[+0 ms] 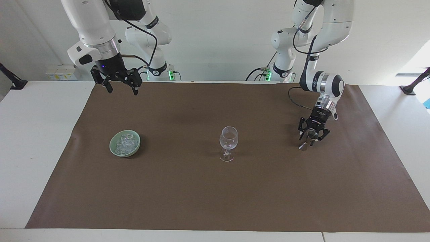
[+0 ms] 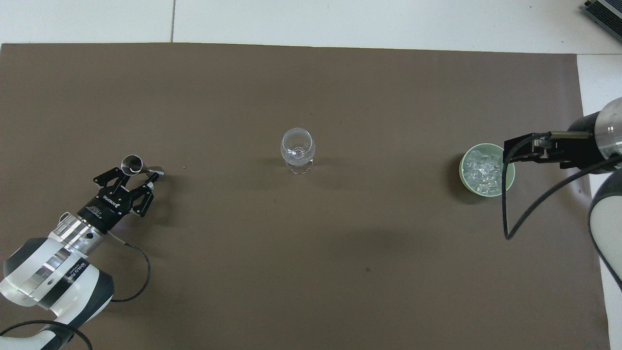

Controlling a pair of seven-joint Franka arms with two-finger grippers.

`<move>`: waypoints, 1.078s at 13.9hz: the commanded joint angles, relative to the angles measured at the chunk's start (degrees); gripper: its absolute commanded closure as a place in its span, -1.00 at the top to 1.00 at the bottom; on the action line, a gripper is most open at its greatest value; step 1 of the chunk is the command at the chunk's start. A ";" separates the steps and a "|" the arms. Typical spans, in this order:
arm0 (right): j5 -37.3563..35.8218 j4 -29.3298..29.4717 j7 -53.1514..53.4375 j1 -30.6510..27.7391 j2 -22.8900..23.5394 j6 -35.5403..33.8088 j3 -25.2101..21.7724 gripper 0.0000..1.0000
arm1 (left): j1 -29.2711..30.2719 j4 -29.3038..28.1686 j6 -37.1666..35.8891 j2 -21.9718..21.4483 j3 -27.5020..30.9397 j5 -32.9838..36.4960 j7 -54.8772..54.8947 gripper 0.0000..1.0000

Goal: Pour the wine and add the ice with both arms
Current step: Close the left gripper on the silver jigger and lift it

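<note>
A clear stemmed wine glass stands empty mid-mat. No wine is in view. The ice is heaped in a pale green bowl toward the right arm's end. A small metal jigger stands toward the left arm's end. My left gripper is low around its upper cup; a grip cannot be made out. My right gripper waits open and empty, raised high over the mat's edge by its base.
A brown mat covers most of the white table. Black clamps sit at both ends of the table near the robots. The right arm's cable loops beside the bowl.
</note>
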 commanded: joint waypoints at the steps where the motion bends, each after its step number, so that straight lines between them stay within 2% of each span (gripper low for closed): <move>1: 0.17 0.20 -0.58 -0.24 -0.21 -0.46 0.16 1.00 | -0.97 0.19 1.14 0.38 0.52 -1.46 0.94 -0.27; 4: 0.17 0.20 -0.58 -0.24 -0.21 -0.46 0.16 1.00 | -0.97 0.19 1.14 0.47 0.52 -1.46 0.94 -0.31; 6: 0.17 0.20 -0.58 -0.24 -0.21 -0.46 0.16 1.00 | -0.88 0.19 1.31 0.47 0.52 -1.46 0.94 -0.52; 7: 0.17 0.20 -0.58 -0.24 -0.21 -0.46 0.16 1.00 | -0.88 0.28 1.31 0.64 0.52 -1.46 0.94 -0.67; 8: 0.17 0.20 -0.58 -0.24 -0.21 -0.46 0.16 1.00 | -0.88 0.37 1.31 0.82 0.52 -1.55 0.94 -0.92; 9: 0.17 0.20 -0.58 -0.24 -0.21 -0.46 0.16 1.00 | -0.88 0.45 1.31 0.91 0.52 -1.55 0.94 -1.00; 15: 0.17 0.20 -0.58 -0.24 -0.13 -0.46 0.16 1.00 | -0.27 0.98 0.70 0.91 0.43 -3.04 0.59 -1.00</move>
